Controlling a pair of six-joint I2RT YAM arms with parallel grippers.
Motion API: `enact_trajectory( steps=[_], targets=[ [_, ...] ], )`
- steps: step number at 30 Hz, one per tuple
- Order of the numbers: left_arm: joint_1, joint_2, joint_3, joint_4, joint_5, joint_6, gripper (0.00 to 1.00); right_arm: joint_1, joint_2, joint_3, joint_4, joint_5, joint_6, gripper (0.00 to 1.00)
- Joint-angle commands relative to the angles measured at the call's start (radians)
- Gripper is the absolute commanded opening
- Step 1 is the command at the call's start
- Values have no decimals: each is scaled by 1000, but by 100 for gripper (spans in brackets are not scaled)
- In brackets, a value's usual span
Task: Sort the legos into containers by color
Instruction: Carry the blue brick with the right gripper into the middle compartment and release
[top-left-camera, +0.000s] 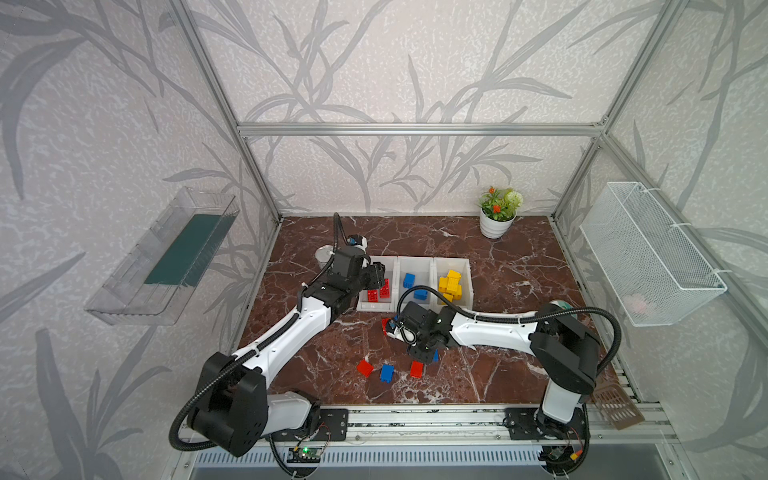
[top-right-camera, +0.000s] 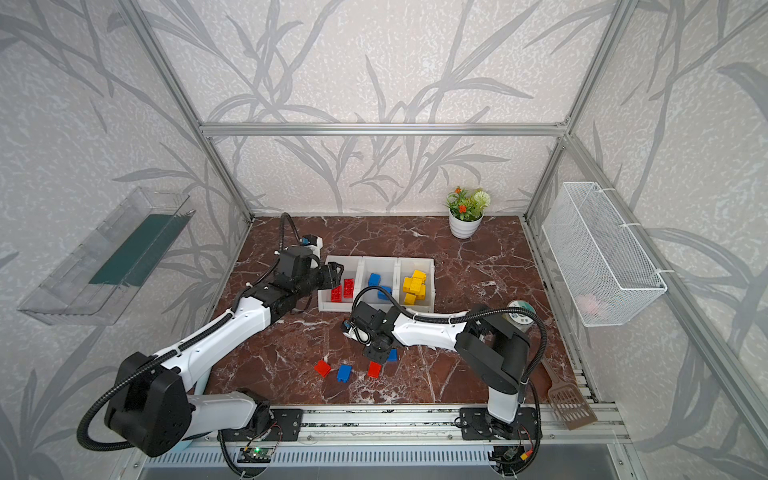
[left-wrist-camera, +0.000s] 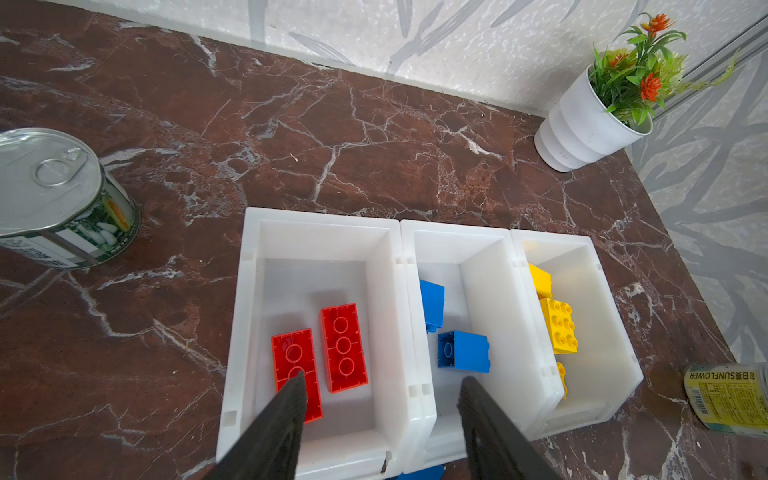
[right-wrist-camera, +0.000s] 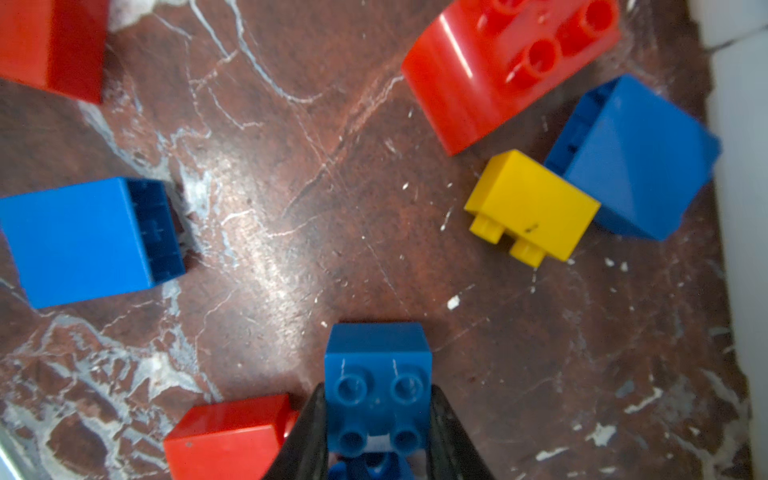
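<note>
Clamping square blue brick (right-wrist-camera: 377, 365) (studded) — glossy

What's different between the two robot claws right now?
The left gripper stands open and empty; the right gripper is shut on a blue brick. The left gripper hangs over the white bins; the right gripper is low over the marble table, beside a loose red brick. Both have two black fingers.

Glossy plastic legos (right-wrist-camera: 377, 374) on polished marble tabletop (right-wrist-camera: 291, 208).
</note>
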Motion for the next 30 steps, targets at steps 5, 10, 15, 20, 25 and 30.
enact_trajectory(
  steps=[5, 10, 15, 20, 25, 30],
  targets=[
    [11, -57, -8, -38, -47, -2, 61, -85, -68, 107, 2, -2, -58, 24],
    [13, -82, -32, -50, -39, -27, 61, -155, -23, 250, -20, 39, -144, 24],
    [13, -126, -56, -65, -53, -34, 61, -236, 74, 393, -45, 98, -161, 25],
    [14, -147, -72, -83, -55, -36, 61, -291, 110, 413, 16, 118, -120, 25],
    [14, -153, -88, -82, -50, -49, 62, -325, 130, 422, 7, 156, -78, 30],
    [14, -148, -89, -80, -50, -51, 61, -330, 102, 399, 29, 160, -69, 54]
  ],
)
